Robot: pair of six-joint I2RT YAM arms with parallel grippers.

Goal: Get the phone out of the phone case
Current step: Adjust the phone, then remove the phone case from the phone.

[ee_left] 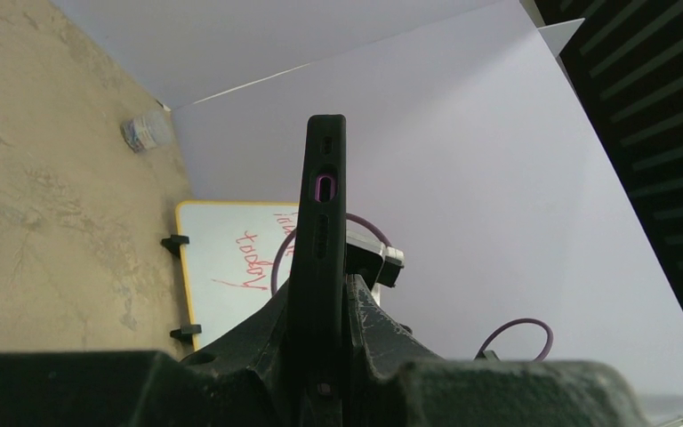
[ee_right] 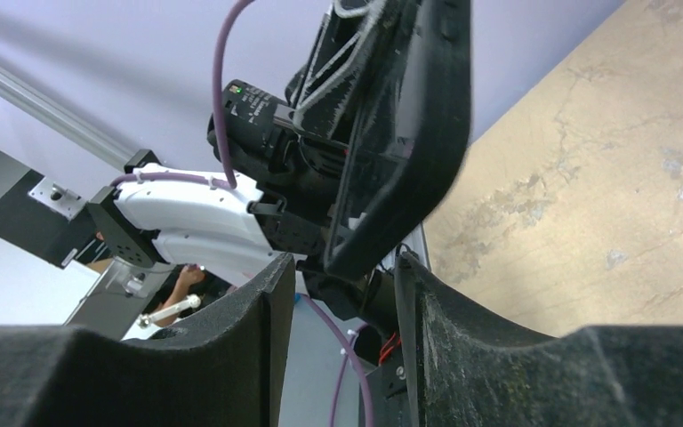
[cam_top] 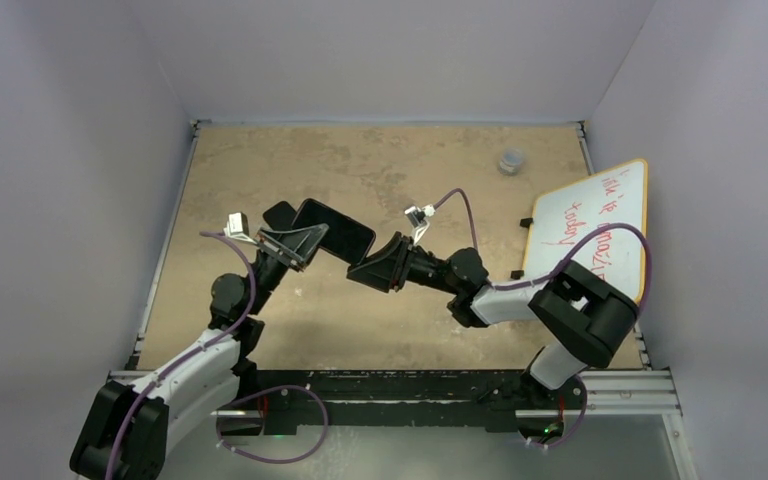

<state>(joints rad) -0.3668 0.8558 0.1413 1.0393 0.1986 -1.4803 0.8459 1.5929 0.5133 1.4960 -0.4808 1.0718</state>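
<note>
The phone in its black case [cam_top: 335,230] is held up above the table, tilted. My left gripper [cam_top: 295,245] is shut on its left end. In the left wrist view the case [ee_left: 323,205] stands edge-on between my fingers [ee_left: 356,311], with a purple-rimmed port opening showing. My right gripper [cam_top: 368,270] is open at the phone's right end. In the right wrist view the case [ee_right: 409,133] hangs edge-on, its lower corner just at the gap between my fingertips [ee_right: 449,285]; I cannot tell whether it touches them.
A yellow-edged whiteboard [cam_top: 590,225] with red writing leans at the right wall; it also shows in the left wrist view [ee_left: 231,258]. A small clear container [cam_top: 511,160] sits at the back right of the tan table [cam_top: 380,170]. Walls enclose the table.
</note>
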